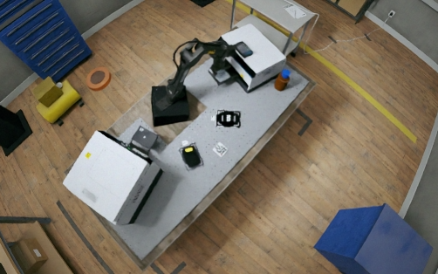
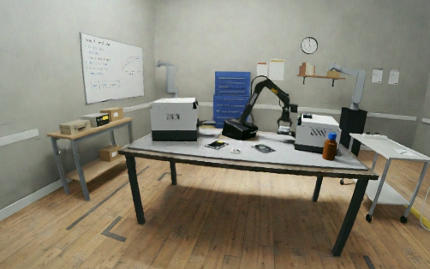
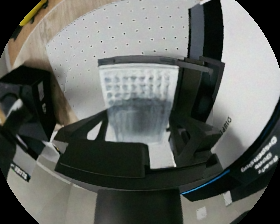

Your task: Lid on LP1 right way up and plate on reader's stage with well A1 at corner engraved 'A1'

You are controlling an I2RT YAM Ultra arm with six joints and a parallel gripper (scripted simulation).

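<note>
My gripper [image 1: 222, 70] [image 2: 284, 124] [image 3: 138, 112] points down over the dispenser's stage [image 3: 201, 66]. Its fingers stand wide, against both long sides of the plate's clear lid [image 3: 136, 90], and look shut on it. Blurred wells show through the lid; the plate is beneath, at the stage. Whether the fingers also touch the plate is hidden. The dispenser [image 1: 259, 50] [image 2: 319, 128] is white. The reader [image 1: 111, 174] [image 2: 174, 122] stands at the other end, with its grey stage [image 1: 145, 136] out. Two dark bench positions [image 1: 229, 119] [image 1: 190, 156] lie between; their names are unreadable.
The brown bottle with a blue cap [image 1: 282, 81] [image 2: 330, 147] stands beside the dispenser, near the bench's front edge. The arm's black base [image 1: 170, 109] [image 2: 240, 129] is between the two machines at the back. A small white marker [image 1: 220, 149] lies on the deck.
</note>
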